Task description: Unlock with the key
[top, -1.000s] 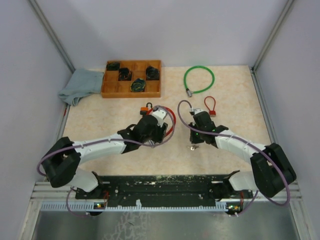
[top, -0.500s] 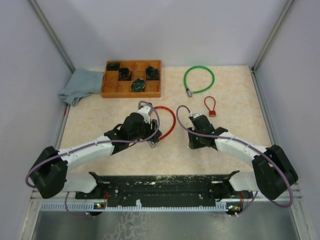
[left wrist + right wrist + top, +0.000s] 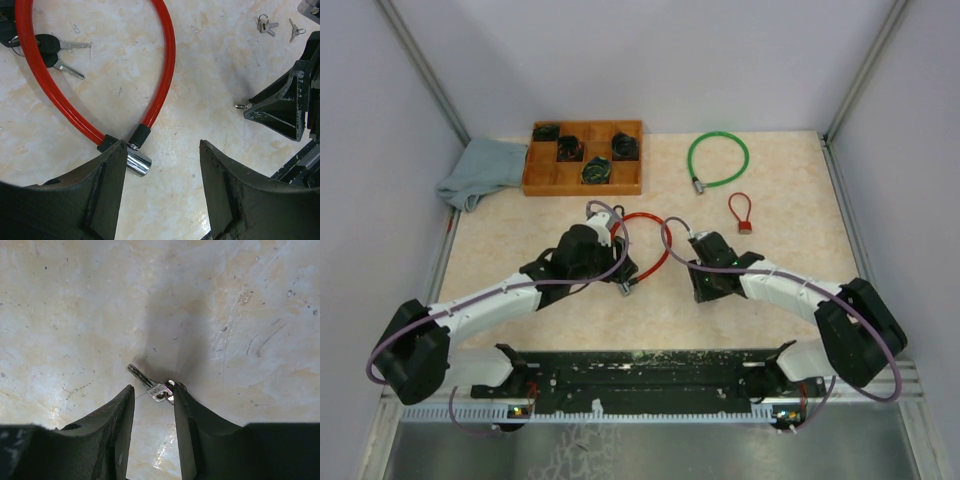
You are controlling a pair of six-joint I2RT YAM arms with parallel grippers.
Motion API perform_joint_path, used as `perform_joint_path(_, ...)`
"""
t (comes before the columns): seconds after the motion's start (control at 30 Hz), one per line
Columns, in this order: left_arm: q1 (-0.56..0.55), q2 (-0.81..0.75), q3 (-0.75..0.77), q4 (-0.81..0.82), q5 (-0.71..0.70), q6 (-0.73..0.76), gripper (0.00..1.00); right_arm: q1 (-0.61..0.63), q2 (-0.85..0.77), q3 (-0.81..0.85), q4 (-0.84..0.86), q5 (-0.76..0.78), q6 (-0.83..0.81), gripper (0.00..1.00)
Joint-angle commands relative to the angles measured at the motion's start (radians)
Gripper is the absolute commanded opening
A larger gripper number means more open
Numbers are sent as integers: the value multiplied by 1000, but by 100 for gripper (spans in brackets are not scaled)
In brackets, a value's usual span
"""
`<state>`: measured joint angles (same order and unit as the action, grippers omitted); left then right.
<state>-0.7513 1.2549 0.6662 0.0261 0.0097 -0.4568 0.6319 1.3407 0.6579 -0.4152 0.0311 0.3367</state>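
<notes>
Since a second ago my left arm has swung leftward, baring the loop of the red cable lock [image 3: 655,232], and my right arm has crept toward it. Left tool [image 3: 161,150] stands wide open and empty, one finger just beside the chrome lock barrel [image 3: 138,164]. Right tool [image 3: 153,392] is partly open, straddling the small key [image 3: 145,379], which lies flat and ungripped on the surface [image 3: 75,315]. Risk: closing on so thin a key may catch only its ring or skid it sideways, and the unheld barrel may roll at insertion. The key's long axis runs diagonally, blade pointing up-left in the right wrist view.
</notes>
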Motion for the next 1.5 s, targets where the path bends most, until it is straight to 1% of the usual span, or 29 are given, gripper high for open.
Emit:
perform_joint_path(0.0, 12, -15, -7, 10, 38, -23, 65, 37, 44, 42, -39, 67, 2, 37)
perform_joint_path(0.1, 23, -20, -8, 12, 60, -43, 65, 56, 64, 55, -59, 118, 7, 31)
perform_joint_path(0.2, 35, -33, -18, 22, 91, -63, 65, 72, 74, 66, -64, 137, 6, 21)
perform_joint_path(0.27, 41, -41, -28, 34, 111, -79, 65, 76, 73, 70, -60, 133, 6, 14)
perform_joint_path(0.43, 43, -51, -48, 56, 139, -106, 66, 77, 31, 53, 12, 63, 27, 2)
perform_joint_path(0.47, 43, -51, -48, 58, 142, -109, 66, 77, 23, 51, 30, 46, 36, 0)
perform_joint_path(0.57, 44, -54, -50, 57, 148, -116, 66, 77, 2, 50, 81, 3, 71, 0)
perform_joint_path(0.67, 44, -64, -48, 54, 150, -114, 66, 76, -18, 63, 84, -20, 66, 0)
perform_joint_path(0.7, 45, -68, -48, 50, 150, -111, 66, 77, -24, 71, 60, -13, 53, 4)
perform_joint_path(0.8, 46, -83, -48, 36, 142, -101, 66, 77, -39, 84, 7, 0, -2, 24)
perform_joint_path(0.87, 47, -91, -52, 33, 133, -99, 66, 77, -28, 96, -28, 0, -39, 35)
perform_joint_path(0.9, 48, -96, -55, 31, 130, -99, 66, 77, -14, 103, -43, 1, -58, 40)
perform_joint_path(1.0, 53, -115, -61, 30, 124, -103, 66, 77, 17, 131, -71, -11, -104, 49)
perform_joint_path(1.07, 56, -131, -67, 27, 113, -106, 66, 77, 36, 148, -70, -16, -126, 53)
perform_joint_path(1.17, 61, -164, -84, 25, 87, -111, 66, 77, 81, 174, -71, -26, -153, 55)
perform_joint_path(1.3, 70, -201, -105, 20, 58, -124, 68, 76, 143, 191, -81, -47, -180, 56)
perform_joint_path(1.4, 78, -223, -119, 14, 42, -134, 69, 83, 160, 190, -93, -45, -179, 55)
perform_joint_path(1.47, 83, -233, -125, 10, 30, -142, 72, 99, 165, 193, -106, -44, -170, 53)
